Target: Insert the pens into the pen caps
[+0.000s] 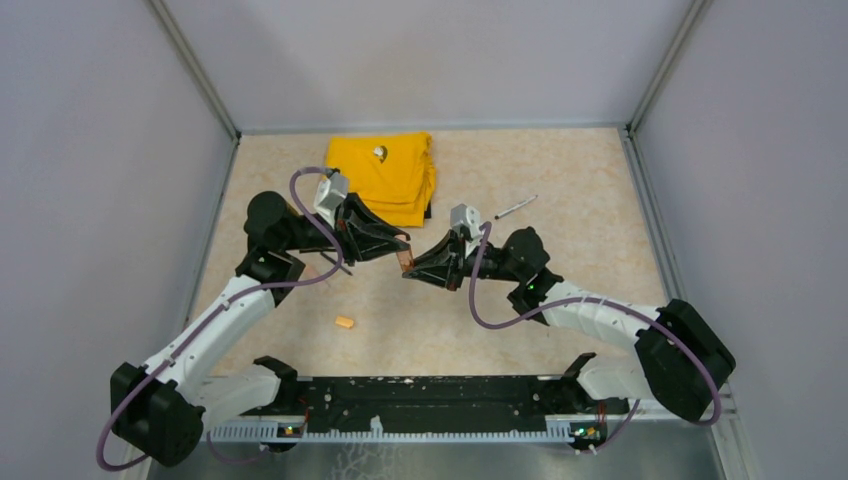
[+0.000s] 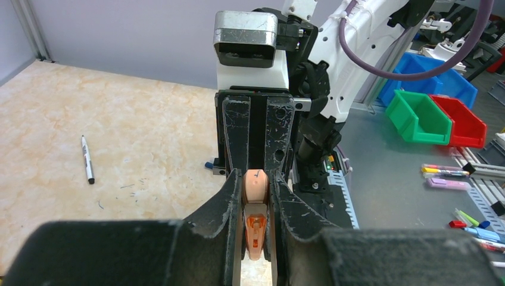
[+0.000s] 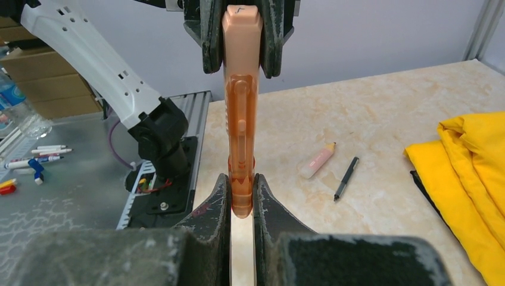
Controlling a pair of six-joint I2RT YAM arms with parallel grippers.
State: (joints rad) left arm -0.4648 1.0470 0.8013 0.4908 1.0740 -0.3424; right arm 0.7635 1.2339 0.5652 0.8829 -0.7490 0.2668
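Observation:
One orange marker (image 1: 405, 259) hangs in the air between both grippers near the table's middle. My left gripper (image 2: 255, 190) is shut on its light orange end (image 2: 255, 185). My right gripper (image 3: 241, 190) is shut on the other end, the translucent orange part with a clip (image 3: 241, 119). The two parts sit joined in one line. On the table lie a second light orange marker (image 3: 317, 159), a thin dark pen (image 3: 346, 177) and a thin silver-white pen (image 2: 87, 159). A tiny dark blue cap (image 2: 209, 165) shows beside the right gripper's fingers.
A folded yellow cloth (image 1: 385, 175) lies at the back of the table, just behind the left gripper. Grey walls close off the table's left, back and right. Beyond the near edge stand blue, green and red bins (image 2: 426, 116) and loose markers.

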